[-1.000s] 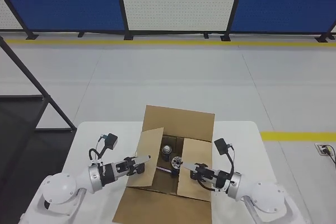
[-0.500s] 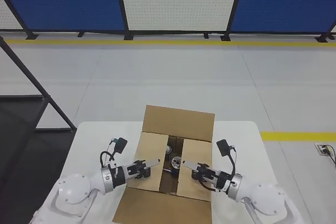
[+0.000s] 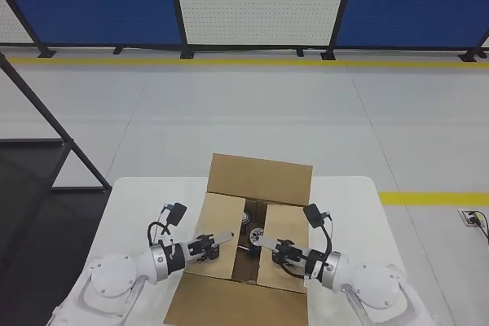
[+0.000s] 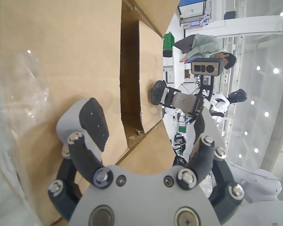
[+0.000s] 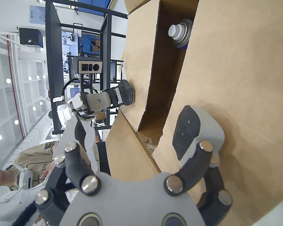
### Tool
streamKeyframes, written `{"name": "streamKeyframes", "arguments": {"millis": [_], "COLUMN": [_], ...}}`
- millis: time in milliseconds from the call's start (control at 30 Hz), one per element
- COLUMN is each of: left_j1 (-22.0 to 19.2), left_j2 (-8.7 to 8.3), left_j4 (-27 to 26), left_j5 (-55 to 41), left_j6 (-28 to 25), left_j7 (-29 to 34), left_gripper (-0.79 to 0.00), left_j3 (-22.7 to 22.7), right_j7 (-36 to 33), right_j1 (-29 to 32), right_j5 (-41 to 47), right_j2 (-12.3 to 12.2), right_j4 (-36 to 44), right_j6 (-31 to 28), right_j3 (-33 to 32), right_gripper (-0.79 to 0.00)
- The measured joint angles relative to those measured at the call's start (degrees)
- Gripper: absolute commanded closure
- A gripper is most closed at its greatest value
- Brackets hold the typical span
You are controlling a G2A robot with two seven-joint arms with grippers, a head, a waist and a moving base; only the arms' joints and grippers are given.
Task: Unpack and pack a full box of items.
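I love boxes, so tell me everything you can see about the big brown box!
The cardboard box is plain brown, corrugated at its cut edges, and sits on the white table. Its far flap stands up, its near flap spreads outward, and both side flaps lie nearly flat. In the dark gap between them, a spray can shows its top. The left gripper and right gripper, both open, each press a side flap.

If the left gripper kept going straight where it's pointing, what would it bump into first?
Sliding along its own flap, the left gripper would cross the dark gap and probably hit the edge of the opposite flap, right where the right gripper rests. Height is hard to judge.
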State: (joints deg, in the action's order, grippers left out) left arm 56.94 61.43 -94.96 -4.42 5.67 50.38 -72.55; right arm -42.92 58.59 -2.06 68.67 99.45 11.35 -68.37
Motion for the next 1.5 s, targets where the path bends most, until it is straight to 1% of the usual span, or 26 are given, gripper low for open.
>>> {"name": "streamKeyframes", "arguments": {"millis": [233,367,600,833,933,1067,1167,1267,1400,1500], "left_j1": [-0.07,0.36,2.42,3.91,4.2,4.14,4.01,4.16,4.51,4.82], "left_j2": [-0.04,-0.14,-0.56,-0.96,-1.07,-1.0,-0.95,-1.0,-1.16,-1.26], "left_j4": [-0.05,-0.7,-3.61,-5.99,-6.01,-5.56,-5.29,-5.2,-4.67,-5.21], "left_j5": [-0.1,-0.9,-3.63,-4.34,-3.47,-2.59,-2.65,-2.8,-2.79,-3.07], "left_j6": [-0.08,-0.84,-3.91,-4.29,-3.65,-3.2,-3.35,-3.62,-3.64,-3.87], "left_j7": [-0.26,-0.89,0.09,0.35,0.04,-0.46,-0.51,-0.45,-0.48,-0.7], "left_gripper": [-0.785,-0.785,-0.785,-0.785,-0.785,-0.785,-0.785,-0.785,-0.785,-0.785], "left_j3": [0.19,-0.59,-3.17,-5.02,-5.01,-3.71,-3.06,-3.11,-3.71,-4.26], "right_j7": [0.0,-0.68,-3.85,-5.47,-5.48,-5.3,-6.23,-9.01,-14.55,-18.92], "right_j1": [0.17,0.33,0.55,0.96,0.91,0.93,1.73,3.35,6.21,8.31], "right_j5": [0.02,0.92,4.36,6.2,6.2,6.43,7.36,10.07,14.01,15.64], "right_j2": [-0.13,-0.25,-0.57,-0.91,-0.98,-1.07,-1.31,-1.79,-2.61,-3.26], "right_j4": [0.28,0.46,0.42,0.88,0.94,1.27,2.46,4.14,6.92,9.41], "right_j6": [-0.04,-0.56,-3.91,-6.37,-6.34,-6.74,-8.68,-12.04,-17.47,-20.66], "right_j3": [-0.19,-0.67,-2.17,-3.34,-3.31,-3.31,-4.28,-6.77,-10.94,-13.67], "right_gripper": [-0.785,-0.785,-0.785,-0.785,-0.785,-0.785,-0.785,-0.785,-0.785,-0.785]}}
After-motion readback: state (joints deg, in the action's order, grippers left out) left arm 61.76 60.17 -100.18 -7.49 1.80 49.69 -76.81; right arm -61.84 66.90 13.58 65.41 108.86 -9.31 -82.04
